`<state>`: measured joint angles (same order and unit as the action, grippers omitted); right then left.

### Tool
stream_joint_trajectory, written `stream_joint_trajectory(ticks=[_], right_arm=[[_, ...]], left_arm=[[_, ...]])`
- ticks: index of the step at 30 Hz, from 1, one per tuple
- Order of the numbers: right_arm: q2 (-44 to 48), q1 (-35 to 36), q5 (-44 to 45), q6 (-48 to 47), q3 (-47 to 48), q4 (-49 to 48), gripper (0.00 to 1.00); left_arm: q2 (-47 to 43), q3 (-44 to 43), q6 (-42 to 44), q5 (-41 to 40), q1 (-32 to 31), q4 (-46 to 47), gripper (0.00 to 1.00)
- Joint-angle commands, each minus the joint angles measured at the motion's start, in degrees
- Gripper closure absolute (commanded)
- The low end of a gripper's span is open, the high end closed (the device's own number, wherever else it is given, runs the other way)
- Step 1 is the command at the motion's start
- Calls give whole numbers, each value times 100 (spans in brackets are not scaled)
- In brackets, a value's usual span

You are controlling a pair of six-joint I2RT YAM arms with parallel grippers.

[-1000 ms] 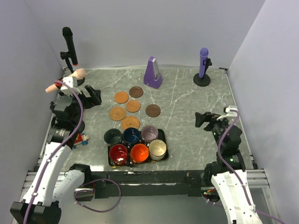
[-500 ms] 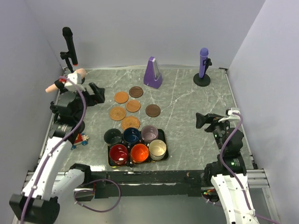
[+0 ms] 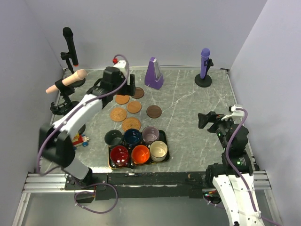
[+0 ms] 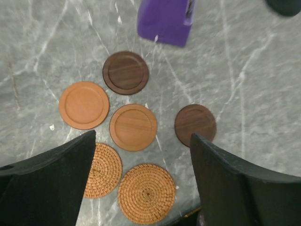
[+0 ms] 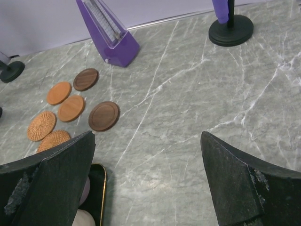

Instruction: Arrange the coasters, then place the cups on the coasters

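Six coasters [image 4: 133, 127] lie in a loose cluster on the marble table [image 3: 188, 108]. My left gripper [image 4: 142, 139] hovers above them, jaws wide, nothing held. My right gripper [image 5: 148, 136] is also wide apart and empty, well off right. Six cups [image 3: 140, 154] sit in the black tray [image 3: 164, 136], just nearside of the coasters.

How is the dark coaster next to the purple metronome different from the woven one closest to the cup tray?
The dark coaster is deep brown; the woven coaster is light orange-tan. The dark coaster is smooth wood with a raised rim; the woven coaster is coiled fibre. Both are flat round discs lying on the table, with nothing on them.
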<state>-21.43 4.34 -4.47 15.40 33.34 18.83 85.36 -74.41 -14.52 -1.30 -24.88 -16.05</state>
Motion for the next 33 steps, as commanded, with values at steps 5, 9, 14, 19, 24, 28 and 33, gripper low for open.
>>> stream_joint_trajectory(ticks=[5, 9, 14, 19, 24, 28, 33], right_arm=[[-326, -30, -370, 34, 498, 314, 1], [-379, -30, -362, 16, 524, 437, 1], [-388, -38, -406, 42, 550, 464, 1], [-353, -30, -432, 147, 559, 508, 1], [-309, -30, -511, 253, 507, 517, 1], [-335, -30, -590, 315, 524, 508, 2], [-388, -38, -643, 385, 542, 481, 2]], left_arm=[[1710, -1172, 213, -152, -17, -618, 22], [1765, -734, 195, -159, 54, -329, 27], [1774, -373, 292, -503, 299, -434, 33], [1869, -302, 441, -643, 414, -363, 32], [2133, -372, 538, -889, 449, -363, 34], [2221, -390, 547, -722, 528, -328, 33], [2406, -469, 573, -793, 529, -302, 34]])
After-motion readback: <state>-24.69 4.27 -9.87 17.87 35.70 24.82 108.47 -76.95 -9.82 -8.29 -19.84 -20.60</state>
